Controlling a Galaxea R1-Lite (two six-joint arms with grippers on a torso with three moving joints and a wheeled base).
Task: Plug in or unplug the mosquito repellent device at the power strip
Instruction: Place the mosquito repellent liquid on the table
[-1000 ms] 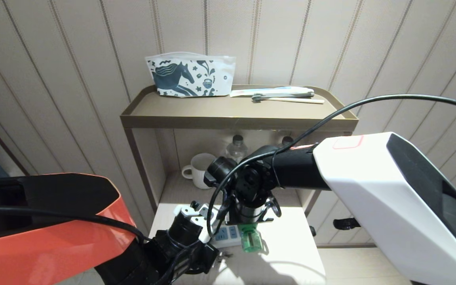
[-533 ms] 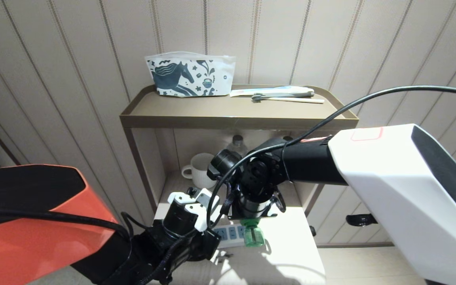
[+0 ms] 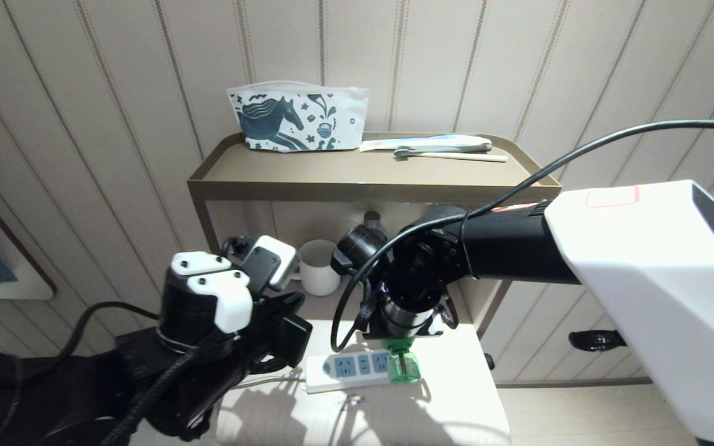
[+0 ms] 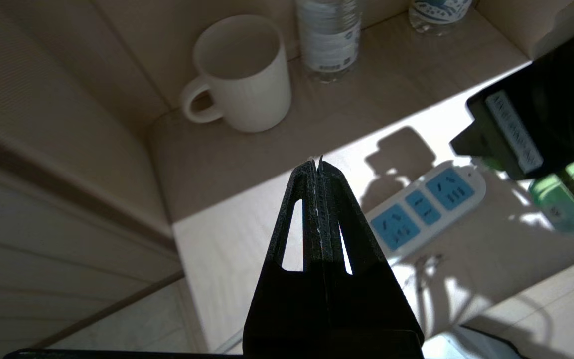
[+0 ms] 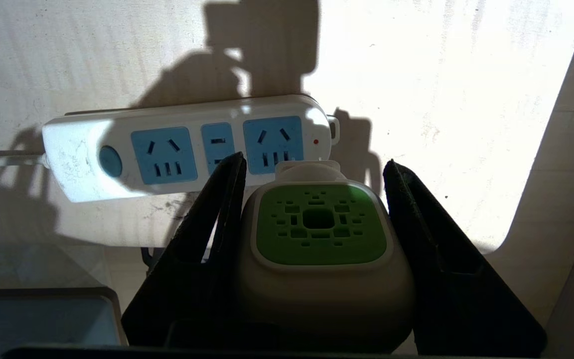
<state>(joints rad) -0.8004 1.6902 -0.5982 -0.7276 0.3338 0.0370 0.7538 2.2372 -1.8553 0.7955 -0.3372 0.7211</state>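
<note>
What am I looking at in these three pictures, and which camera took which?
A two-armed robot faces a shelf unit. The head camera looks down; the other two sit on the wrists. The right gripper clamps the white plug-in mosquito repellent device with the green centre just above the long white power strip with light-blue sockets on the pale lower shelf. The left gripper, fingers pressed shut and empty, is off to the left. Behind stand a white ceramic mug and clear water bottles.

No legible text

Print can be seen on a bottle label (image 4: 328,37) behind the mug (image 4: 239,75) and a black tag (image 4: 512,130), but nothing can be read.
</note>
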